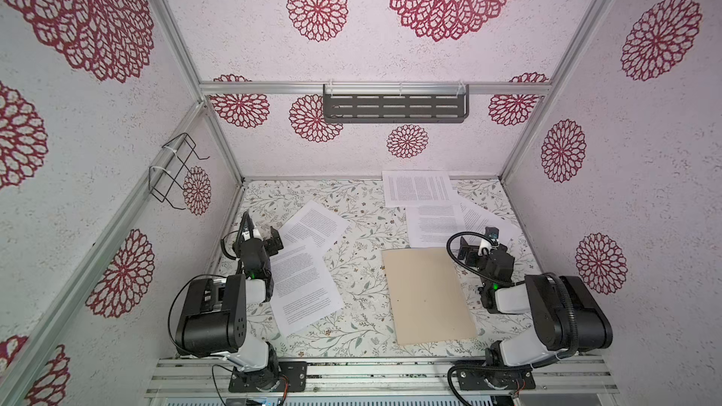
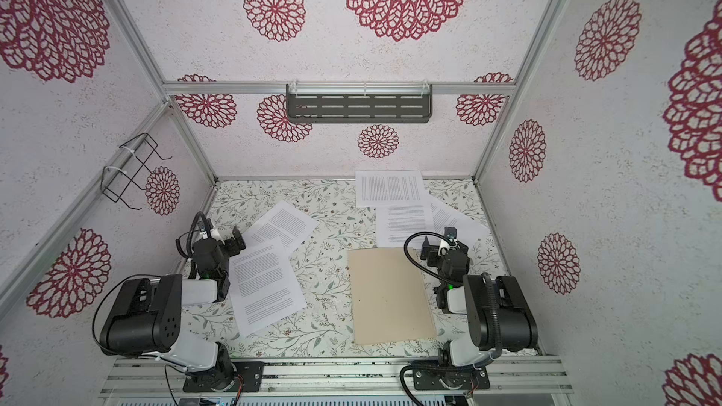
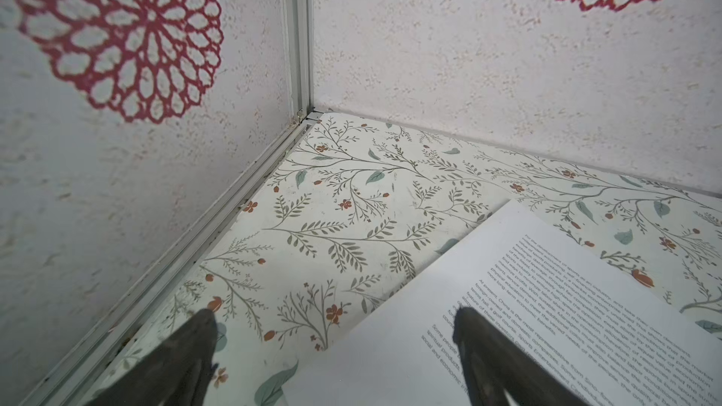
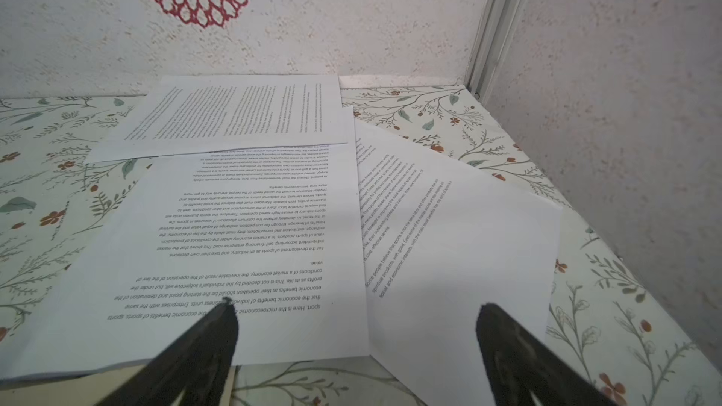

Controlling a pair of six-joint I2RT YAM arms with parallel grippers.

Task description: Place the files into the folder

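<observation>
The left gripper (image 3: 335, 314) and right gripper (image 4: 356, 306) both gape wide and empty, while the files (image 1: 302, 287), probably light, floppy and slippery, lie flat at nine and twelve o'clock of the closed folder (image 1: 428, 294), best pinched at a corner.

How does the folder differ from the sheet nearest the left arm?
The folder is plain tan; the near-left sheet is white with printed text. The folder lies right of centre, nearly square to the table; the sheet lies left, more skewed, its far corner over another sheet. Shared: both lie flat, ungripped.
</observation>
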